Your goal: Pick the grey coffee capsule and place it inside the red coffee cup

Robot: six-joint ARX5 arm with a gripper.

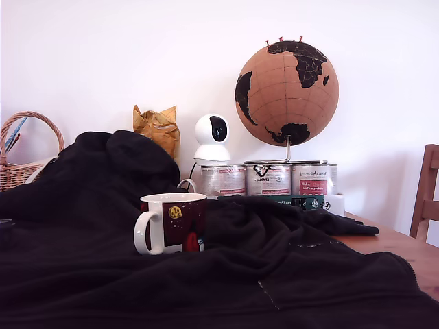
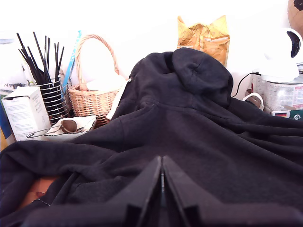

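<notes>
The red coffee cup (image 1: 171, 223) stands upright on a black hoodie (image 1: 260, 274) in the middle of the exterior view. It is dark red with a white handle toward that view's left, a white rim and a small yellow emblem. The grey coffee capsule does not show in either view. My gripper (image 2: 162, 177) appears only in the wrist view, low over the hoodie (image 2: 189, 137). Its two dark fingers are pressed together and nothing shows between them. The cup is out of the wrist view, and the arm is out of the exterior view.
Three silver labelled tins (image 1: 267, 179), a white camera (image 1: 212, 138) and a cork globe (image 1: 287, 92) stand behind the cup. A wicker basket (image 2: 94, 99), a yellow bag (image 2: 203, 38), a holder of black sticks (image 2: 49, 94) and a white box (image 2: 26, 111) line the wall. A wooden chair (image 1: 426, 199) is at the exterior view's right.
</notes>
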